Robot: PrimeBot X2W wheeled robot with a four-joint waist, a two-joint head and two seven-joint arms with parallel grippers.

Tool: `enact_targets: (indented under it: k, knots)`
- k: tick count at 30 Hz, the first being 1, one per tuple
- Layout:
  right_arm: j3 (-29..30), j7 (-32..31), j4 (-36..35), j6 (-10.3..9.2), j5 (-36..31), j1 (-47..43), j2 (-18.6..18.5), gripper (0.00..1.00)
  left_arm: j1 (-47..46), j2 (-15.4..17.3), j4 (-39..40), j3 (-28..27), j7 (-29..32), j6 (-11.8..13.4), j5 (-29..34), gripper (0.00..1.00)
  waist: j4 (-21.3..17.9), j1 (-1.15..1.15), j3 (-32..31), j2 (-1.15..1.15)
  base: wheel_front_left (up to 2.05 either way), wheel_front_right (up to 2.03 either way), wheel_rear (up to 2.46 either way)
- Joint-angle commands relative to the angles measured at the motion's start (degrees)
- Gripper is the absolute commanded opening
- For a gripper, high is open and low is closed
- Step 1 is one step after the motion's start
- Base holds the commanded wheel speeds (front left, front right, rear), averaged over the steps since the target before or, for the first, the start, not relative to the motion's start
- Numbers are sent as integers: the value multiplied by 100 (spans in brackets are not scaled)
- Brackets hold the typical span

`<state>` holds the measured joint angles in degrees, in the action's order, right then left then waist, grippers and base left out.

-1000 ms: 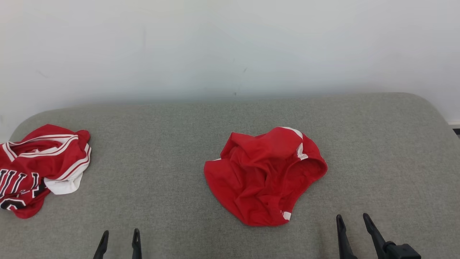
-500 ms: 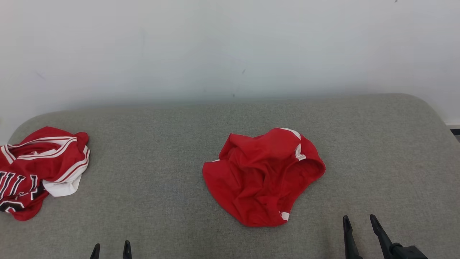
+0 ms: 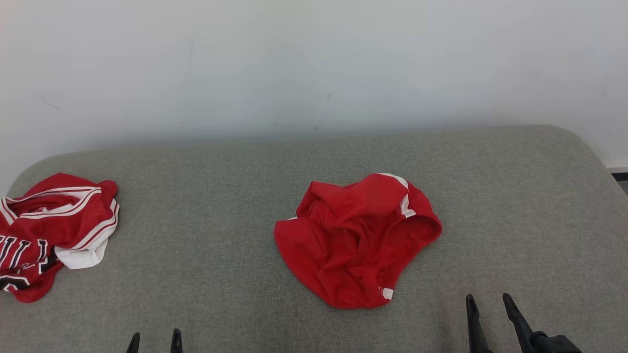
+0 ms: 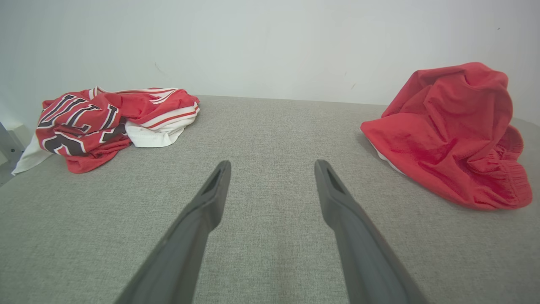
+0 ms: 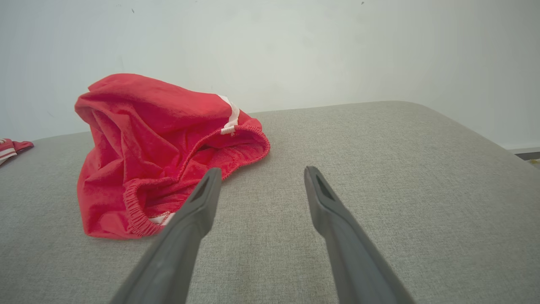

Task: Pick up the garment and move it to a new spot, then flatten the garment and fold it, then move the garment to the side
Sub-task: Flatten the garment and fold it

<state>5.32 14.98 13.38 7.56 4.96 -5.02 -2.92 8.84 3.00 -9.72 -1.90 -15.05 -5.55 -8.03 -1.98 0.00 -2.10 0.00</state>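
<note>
Left gripper (image 3: 156, 333) and right gripper (image 3: 487, 296) spread, empty.
Right wrist view reveals gathered waistband (image 5: 136, 211) of red shorts (image 5: 152, 139), lying ahead-left of right gripper.

Your left gripper (image 3: 154, 341) sits at the near left, jaws spread wide, holding nothing. Your right gripper (image 3: 488, 306) reaches slightly farther at the near right, equally spread and empty.

You've got the right gripper (image 5: 259, 173) w/ dark fingers spread, nothing btwn them, over the grey woven-fabric cushion (image 5: 379, 160). The crumpled red cloth garment w/ white stripe (image 5: 139, 147) lies at view's left, elastic waistband toward you.
</note>
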Motion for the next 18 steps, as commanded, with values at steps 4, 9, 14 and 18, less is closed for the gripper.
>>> enact_targets:
  k: [4,9,14,18]
  knots:
    - [-20,31,27,-14,36,15,7,100,-35,-11,-27,-4,-19,-30,58,100,-3,0,-35,0,0,0,0]
    - [-65,31,50,-14,60,24,7,100,-20,-13,-29,5,-19,-37,97,100,-31,0,-60,0,0,0,0]
    - [-93,31,69,-14,50,23,7,100,10,-15,-42,33,-19,-34,78,100,-101,0,-67,0,0,0,0]
    - [-123,30,73,-14,60,44,7,100,-43,-15,-44,138,-19,-53,8,100,-205,0,-57,0,0,0,0]
